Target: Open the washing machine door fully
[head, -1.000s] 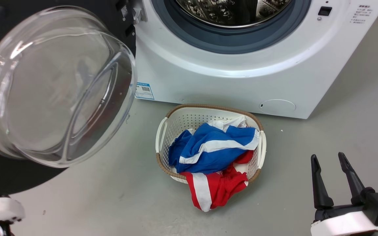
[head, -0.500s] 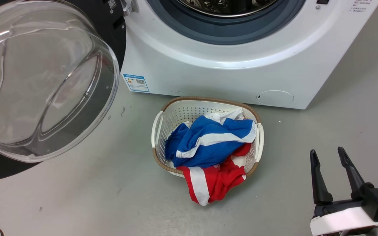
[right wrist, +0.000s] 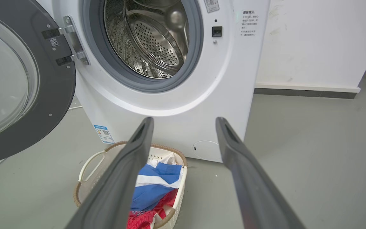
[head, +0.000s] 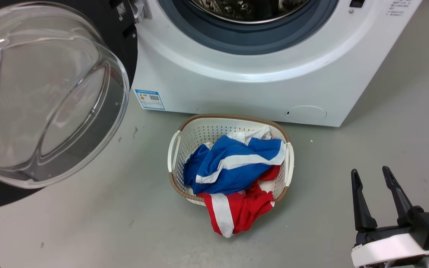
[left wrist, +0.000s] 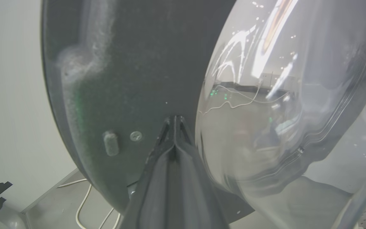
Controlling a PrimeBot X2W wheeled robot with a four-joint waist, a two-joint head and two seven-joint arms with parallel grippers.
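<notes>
1. Washing machine door (head: 47,96), a large round black-rimmed disc with a clear bulging glass bowl: it is hanging swung out from the metal hinge (right wrist: 71,41) on the robot's left of the drum opening, well clear of it, with its inner face and bowl turned outward.
2. Washing machine (head: 244,85), a white boxy front-loader: it is standing on the grey floor (head: 125,223), showing its perforated steel drum (right wrist: 151,41) inside a grey rubber seal (head: 251,41). A small blue label (head: 149,99) and a round cap (head: 305,112) are sitting low on its front.
3. Left tool (left wrist: 174,119), two long dark fingers: the fingers are pressing together with nothing between them, tips pointing at the door's dark inner rim just beside the glass bowl. Whether they are touching it cannot be told.
4. Right tool (head: 370,171), two long dark fingers: it is hovering low at the robot's right, fingers spread wide and empty, well apart from the door and the machine.
5. White perforated plastic laundry basket (head: 199,136) with a brown woven rim: it is sitting on the floor just in front of the machine.
6. Blue-and-white garment (head: 229,163): it is lying crumpled in the basket.
7. Red-and-white garment (head: 240,210): it is spilling over the basket's near rim onto the floor.
</notes>
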